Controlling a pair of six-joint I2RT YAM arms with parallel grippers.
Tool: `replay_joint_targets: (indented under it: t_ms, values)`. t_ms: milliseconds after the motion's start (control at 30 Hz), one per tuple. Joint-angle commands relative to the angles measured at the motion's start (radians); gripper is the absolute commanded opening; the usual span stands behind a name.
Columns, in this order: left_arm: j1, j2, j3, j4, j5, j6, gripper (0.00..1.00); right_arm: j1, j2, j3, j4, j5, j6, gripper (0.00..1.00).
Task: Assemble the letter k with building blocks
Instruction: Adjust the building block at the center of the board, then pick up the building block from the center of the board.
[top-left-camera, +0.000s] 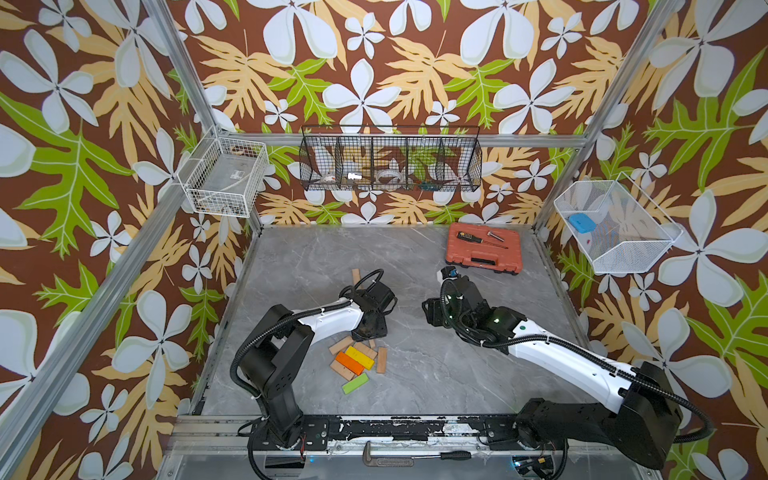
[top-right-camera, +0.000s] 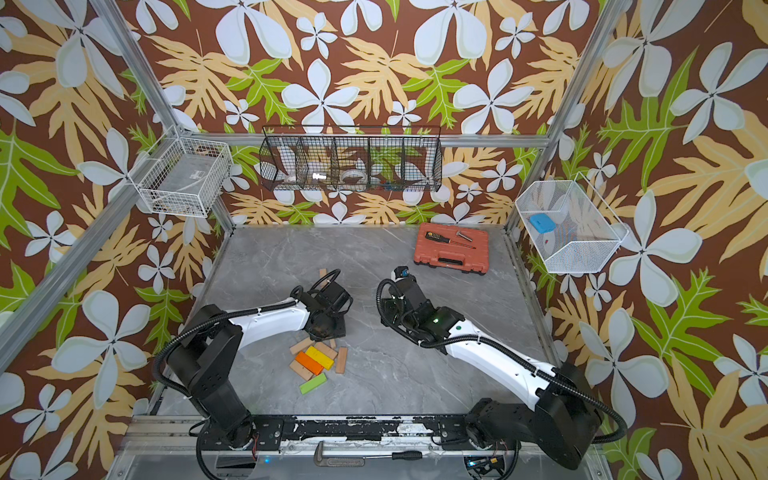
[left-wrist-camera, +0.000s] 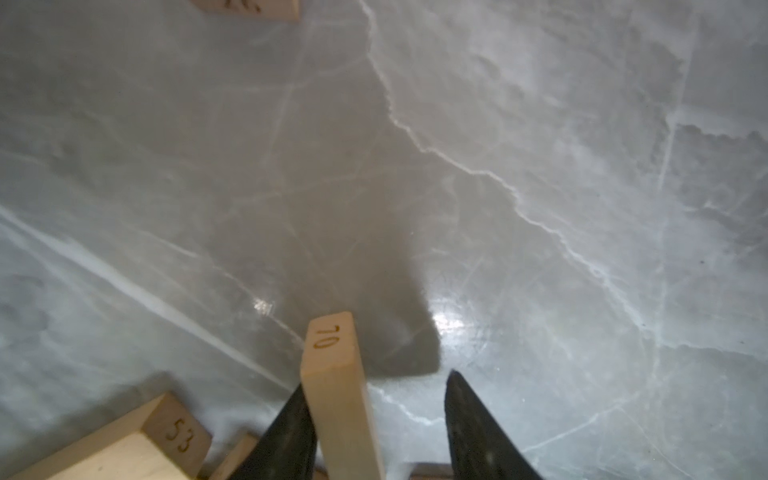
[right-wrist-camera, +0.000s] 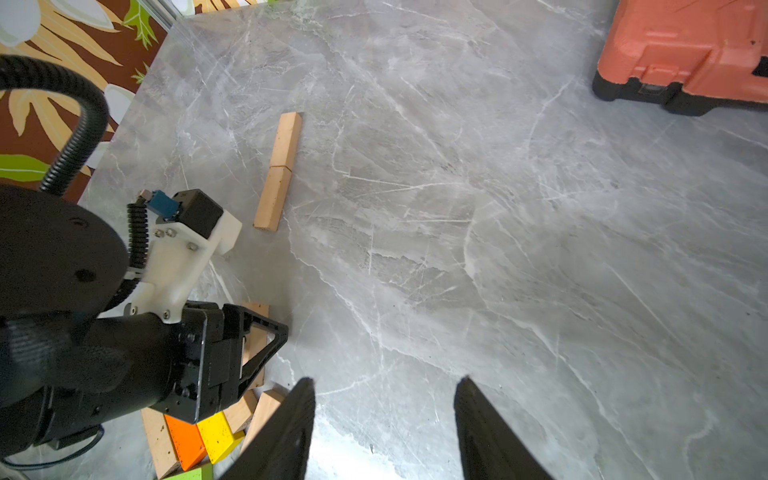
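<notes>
Right wrist view: two-plank stem (right-wrist-camera: 279, 170) apparently laid; left hand (left-wrist-camera: 376, 380) spread around third plank (left-wrist-camera: 332, 374), right hand (right-wrist-camera: 386, 379) spread empty; diagonals pending.

Your table (top-left-camera: 436, 370): grey marble, white veins. Your blocks (top-left-camera: 381, 360): mostly plain light wood; also orange block (top-left-camera: 348, 362), yellow block (top-left-camera: 360, 356), green block (top-left-camera: 355, 383). Tool case (top-left-camera: 484, 248): red-orange, black trim. Walls (top-left-camera: 374, 62) around you: brown, white flowers, tan and green leaves.

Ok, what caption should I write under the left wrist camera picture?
Wooden block 70 sits between the left arm's open jaws, block 53 beside them, grey marble table beyond.
</notes>
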Motion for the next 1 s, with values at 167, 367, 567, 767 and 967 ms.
replay_joint_targets:
  t_ms: [167, 367, 567, 767, 967]
  values:
    - [-0.046, -0.025, 0.103, -0.109, -0.063, 0.002, 0.38, 0.000, 0.009, -0.005, 0.011, 0.011, -0.007, 0.57]
    - [-0.065, 0.021, 0.101, -0.102, -0.045, 0.006, 0.37, 0.000, -0.001, -0.006, 0.006, 0.017, -0.009, 0.56]
    - [-0.074, -0.003, 0.091, -0.157, -0.156, 0.009, 0.47, 0.000, -0.008, -0.021, 0.017, 0.018, -0.008, 0.57]
    - [-0.074, 0.042, 0.080, -0.162, -0.182, 0.021, 0.43, 0.000, -0.006, -0.016, 0.015, 0.014, -0.008, 0.57]
    - [-0.073, 0.040, 0.055, -0.088, -0.093, 0.018, 0.14, 0.000, -0.014, -0.023, 0.009, 0.025, -0.005, 0.57]
